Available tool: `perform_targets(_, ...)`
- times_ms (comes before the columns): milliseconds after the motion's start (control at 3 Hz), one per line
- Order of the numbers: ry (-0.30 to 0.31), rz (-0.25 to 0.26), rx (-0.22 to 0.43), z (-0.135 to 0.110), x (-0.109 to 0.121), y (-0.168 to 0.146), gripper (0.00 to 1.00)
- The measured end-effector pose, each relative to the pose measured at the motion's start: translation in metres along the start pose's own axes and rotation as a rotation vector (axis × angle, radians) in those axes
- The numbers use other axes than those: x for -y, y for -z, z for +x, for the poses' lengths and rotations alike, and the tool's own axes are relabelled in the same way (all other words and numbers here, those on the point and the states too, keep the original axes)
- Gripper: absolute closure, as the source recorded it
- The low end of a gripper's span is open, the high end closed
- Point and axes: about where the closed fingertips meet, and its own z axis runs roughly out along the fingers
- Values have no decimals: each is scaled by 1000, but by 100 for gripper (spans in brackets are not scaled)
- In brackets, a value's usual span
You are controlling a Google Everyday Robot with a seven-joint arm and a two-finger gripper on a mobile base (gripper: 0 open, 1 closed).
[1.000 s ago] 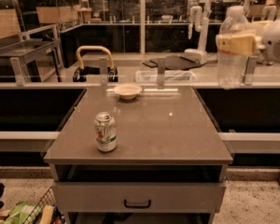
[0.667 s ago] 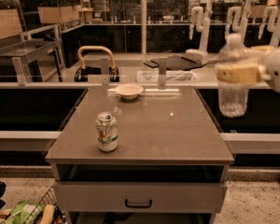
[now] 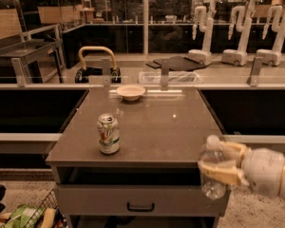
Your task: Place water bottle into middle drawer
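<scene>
My gripper is at the lower right, in front of the cabinet's right front corner, shut on the water bottle. The bottle is slim, clear plastic, upright, with a small cap on top. It hangs level with the cabinet top's front edge and the drawer gap below it. The drawer with a dark handle sits pulled out slightly under the top. A green-and-white soda can stands on the top near the front left.
A small pale bowl sits at the back of the cabinet top. Bags of snacks lie in a wire basket at lower left. Several idle robot arms stand behind a rail in the background.
My gripper has carried the bottle down from high at the right, level with the back rail, to the cabinet's front right corner near the drawer.
</scene>
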Motion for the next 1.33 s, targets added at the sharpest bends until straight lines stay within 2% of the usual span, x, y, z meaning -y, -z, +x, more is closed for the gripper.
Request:
perform_targets(333,-5,-55,19,68,-16,-29,100)
perform_targets(1000,-29,-74,35,80,-21,-38,100)
perform_targets(1333,-141,-126,73,113,-56,-41,100)
